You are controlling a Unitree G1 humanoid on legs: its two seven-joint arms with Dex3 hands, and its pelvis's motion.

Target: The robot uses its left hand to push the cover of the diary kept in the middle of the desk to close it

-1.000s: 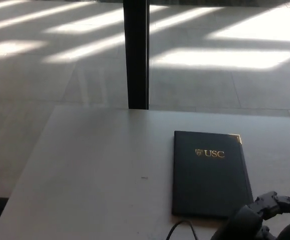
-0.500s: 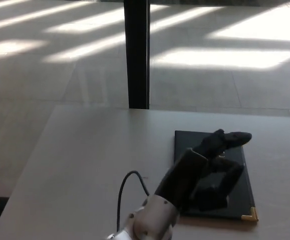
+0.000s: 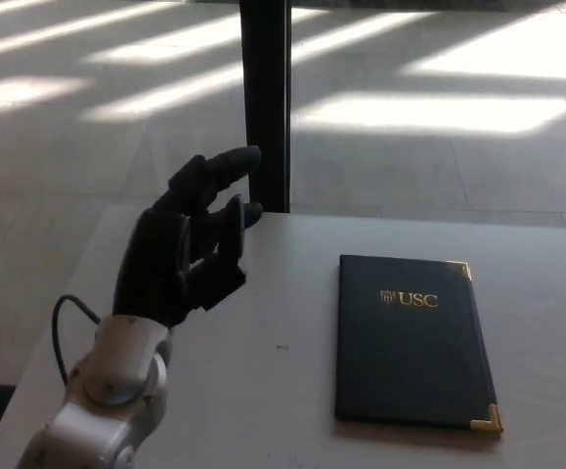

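While left hand (image 3: 190, 244) hovers open, diary (image 3: 412, 340) lies closed, gold USC lettering.

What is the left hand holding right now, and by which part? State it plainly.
Nothing. The left hand is raised above the desk with its fingers apart, well left of the closed USC diary and not touching it.
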